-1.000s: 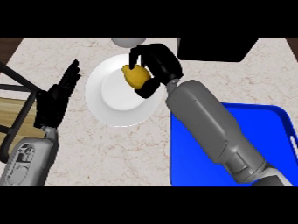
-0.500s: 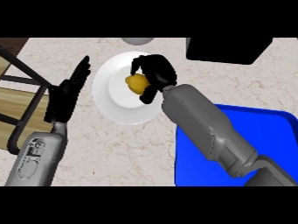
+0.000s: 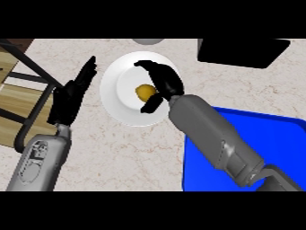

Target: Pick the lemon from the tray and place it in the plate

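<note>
The yellow lemon [image 3: 143, 92] lies on the white plate [image 3: 119, 96] at the counter's upper middle. My right hand [image 3: 168, 84] hovers over the plate's right half, open, its fingers stretched above the lemon and the thumb below it, both just apart from the fruit. The blue tray [image 3: 284, 148] sits at the lower right, partly hidden by my right forearm. My left hand [image 3: 72, 93] rests open with straight fingers just left of the plate.
A black box [image 3: 242, 52] stands at the back right. A grey round object [image 3: 147, 41] peeks in behind the plate. A wooden shelf rack with a dark frame [image 3: 13, 90] stands on the counter's left side.
The right hand has uncurled from around the lemon, which now sits exposed on the plate. The view has drifted slightly; the left hand holds its pose.
</note>
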Robot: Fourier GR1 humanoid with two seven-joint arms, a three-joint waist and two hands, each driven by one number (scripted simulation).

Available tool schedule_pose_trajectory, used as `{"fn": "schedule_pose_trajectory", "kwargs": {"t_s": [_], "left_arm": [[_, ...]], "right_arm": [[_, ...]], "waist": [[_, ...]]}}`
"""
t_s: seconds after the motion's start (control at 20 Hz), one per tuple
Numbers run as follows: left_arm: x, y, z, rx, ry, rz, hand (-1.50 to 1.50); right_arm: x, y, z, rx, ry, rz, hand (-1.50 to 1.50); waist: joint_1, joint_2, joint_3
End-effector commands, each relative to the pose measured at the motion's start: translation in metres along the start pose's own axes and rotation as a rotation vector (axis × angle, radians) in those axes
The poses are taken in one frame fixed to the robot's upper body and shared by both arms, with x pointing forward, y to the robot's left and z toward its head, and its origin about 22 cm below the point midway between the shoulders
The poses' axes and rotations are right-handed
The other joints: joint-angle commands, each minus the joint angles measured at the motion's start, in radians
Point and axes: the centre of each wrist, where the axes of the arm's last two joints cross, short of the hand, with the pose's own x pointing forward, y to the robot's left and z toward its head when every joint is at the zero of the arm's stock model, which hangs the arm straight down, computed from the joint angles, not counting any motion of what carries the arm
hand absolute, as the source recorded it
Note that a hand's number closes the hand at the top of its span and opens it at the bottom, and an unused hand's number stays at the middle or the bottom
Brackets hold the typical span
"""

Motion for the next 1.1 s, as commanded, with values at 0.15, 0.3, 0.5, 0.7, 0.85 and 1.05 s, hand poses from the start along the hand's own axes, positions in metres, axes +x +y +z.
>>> {"fn": "schedule_pose_trajectory", "kwargs": {"t_s": [0.15, 0.3, 0.5, 0.7, 0.85, 1.05], "left_arm": [[-0.019, 0.016, 0.011, 0.026, 0.025, 0.007, 0.0], [-0.012, -0.001, 0.005, 0.047, 0.036, 0.016, 0.0], [-0.018, 0.008, 0.02, 0.064, 0.052, 0.021, 0.0], [-0.015, 0.017, 0.019, 0.102, 0.05, 0.006, 0.0], [-0.019, 0.019, 0.027, 0.082, 0.043, 0.007, 0.0], [-0.017, 0.012, 0.019, 0.084, 0.057, 0.023, 0.0]], "right_arm": [[0.002, -0.008, 0.0, -0.138, -0.05, -0.289, -1.5], [-0.012, -0.012, 0.001, -0.23, -0.035, -0.418, -1.5], [-0.024, -0.028, -0.007, -0.309, 0.033, -0.494, -1.5], [-0.077, -0.055, 0.005, -0.332, 0.012, -0.53, -1.5], [-0.107, -0.068, 0.016, -0.34, 0.029, -0.525, -1.5], [-0.122, -0.108, 0.016, -0.309, 0.012, -0.538, -1.5]], "waist": [[-0.019, -0.003, 0.0], [-0.053, -0.007, 0.001], [-0.094, -0.021, 0.0], [-0.107, -0.021, 0.0], [-0.11, -0.022, 0.0], [-0.107, -0.02, 0.0]]}}
